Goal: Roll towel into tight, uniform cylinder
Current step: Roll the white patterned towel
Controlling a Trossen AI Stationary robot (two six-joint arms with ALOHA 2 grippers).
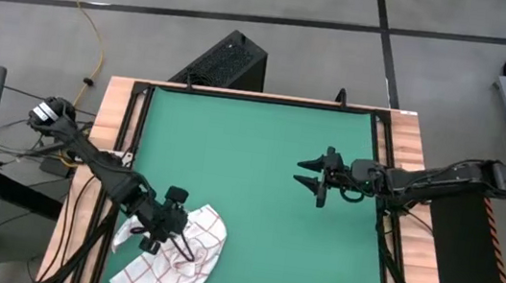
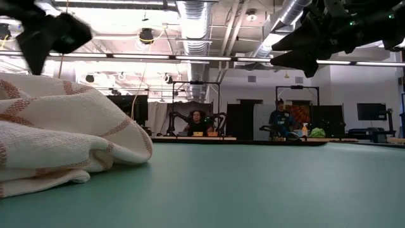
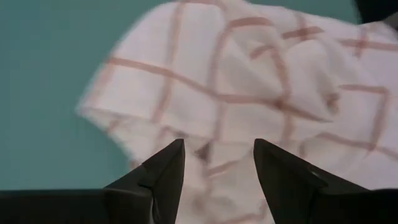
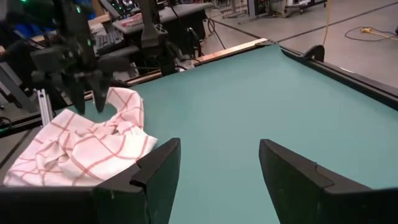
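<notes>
Black jointed arms [image 1: 100, 166], pointed fingers [image 4: 155, 168]

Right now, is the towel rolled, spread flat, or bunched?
Bunched. The towel lies crumpled in loose folds at the green mat's near-left corner, no cylinder formed.

Left arm enters from left edge, angles toward near-left part of bench. Left end effector [image 1: 185, 241] points down, fingers [image 3: 163, 175] spread apart, nothing between them. In low view, left end effector [image 2: 47, 35] hangs above bench surface, not touching it.

Right arm reaches in from right edge, stretched roughly level toward bench middle. Right end effector [image 1: 308, 175] points toward left side, fingers [image 4: 158, 165] wide apart, empty. In low view, right end effector [image 2: 297, 54] is raised well above bench.
</notes>
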